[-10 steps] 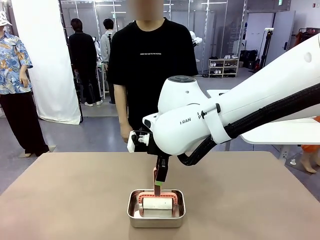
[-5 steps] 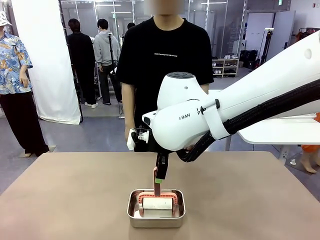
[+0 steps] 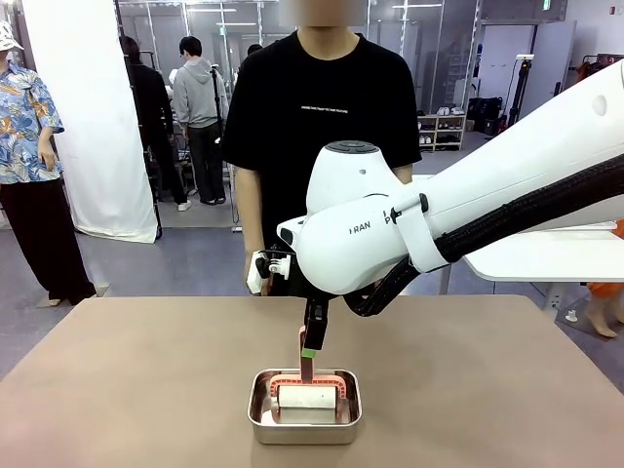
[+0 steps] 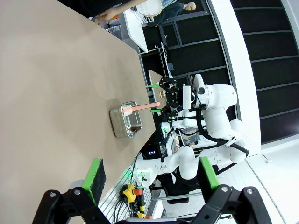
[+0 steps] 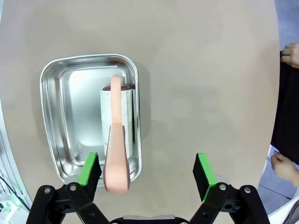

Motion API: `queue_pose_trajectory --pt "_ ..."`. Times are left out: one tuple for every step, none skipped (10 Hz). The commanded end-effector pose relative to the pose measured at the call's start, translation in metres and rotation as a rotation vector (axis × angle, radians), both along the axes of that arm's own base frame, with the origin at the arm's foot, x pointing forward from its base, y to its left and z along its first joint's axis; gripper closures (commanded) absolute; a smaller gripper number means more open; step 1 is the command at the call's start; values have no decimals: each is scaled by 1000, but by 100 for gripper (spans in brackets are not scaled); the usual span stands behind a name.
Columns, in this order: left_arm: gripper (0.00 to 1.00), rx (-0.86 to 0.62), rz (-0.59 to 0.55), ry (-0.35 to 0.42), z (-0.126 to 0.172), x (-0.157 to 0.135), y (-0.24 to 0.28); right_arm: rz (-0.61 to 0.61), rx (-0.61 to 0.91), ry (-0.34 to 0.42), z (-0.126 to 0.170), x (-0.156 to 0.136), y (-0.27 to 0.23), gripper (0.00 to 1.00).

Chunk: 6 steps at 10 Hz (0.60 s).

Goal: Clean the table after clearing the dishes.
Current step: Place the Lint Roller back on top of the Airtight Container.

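On the brownish table (image 3: 117, 390) stands a small steel pan (image 3: 259, 417) holding a lint roller (image 3: 307, 398) with a white roll and a salmon-pink handle (image 3: 307, 369) sticking up. My right gripper (image 3: 313, 341) hangs just above the pan. In the right wrist view it (image 5: 147, 170) is open, and the pink handle (image 5: 116, 161) rises close to its left finger, over the pan (image 5: 53, 116). My left gripper (image 4: 152, 172) is open and holds nothing, well away from the pan (image 4: 122, 127). The dishes are out of view.
A person in a black T-shirt (image 3: 322, 127) stands at the far edge, hands (image 5: 290, 53) near the table rim. A white table (image 3: 546, 258) stands to the right. Bare tabletop lies on all sides of the pan.
The person across the table has stepped a little to the right. My right arm has lifted very slightly; its gripper stays over the pan, still open.
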State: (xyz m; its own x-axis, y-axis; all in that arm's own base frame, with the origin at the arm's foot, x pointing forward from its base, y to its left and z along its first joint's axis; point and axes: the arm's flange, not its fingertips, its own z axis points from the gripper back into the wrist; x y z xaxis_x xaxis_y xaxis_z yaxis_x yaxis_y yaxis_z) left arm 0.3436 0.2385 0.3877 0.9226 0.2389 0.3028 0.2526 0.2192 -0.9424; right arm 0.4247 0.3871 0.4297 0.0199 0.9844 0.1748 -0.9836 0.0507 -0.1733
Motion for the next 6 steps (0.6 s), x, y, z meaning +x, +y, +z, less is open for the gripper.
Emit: queue_pose_trajectory --pt "0 -1 8 -8 3 -4 0 1 9 -10 -2 -4 -1 0" --pt "0 -1 8 -8 3 -4 0 1 9 -10 -2 -4 -1 0" --pt "0 -1 8 -8 3 -4 0 1 9 -10 -2 -4 -1 0" --pt "0 -1 8 -8 3 -4 0 1 9 -10 -2 -4 -1 0" --pt "0 -1 8 -8 3 -4 0 1 9 -10 -2 -4 -1 0" --pt "0 -1 8 -8 3 -4 0 1 9 -10 -2 -4 -1 0"
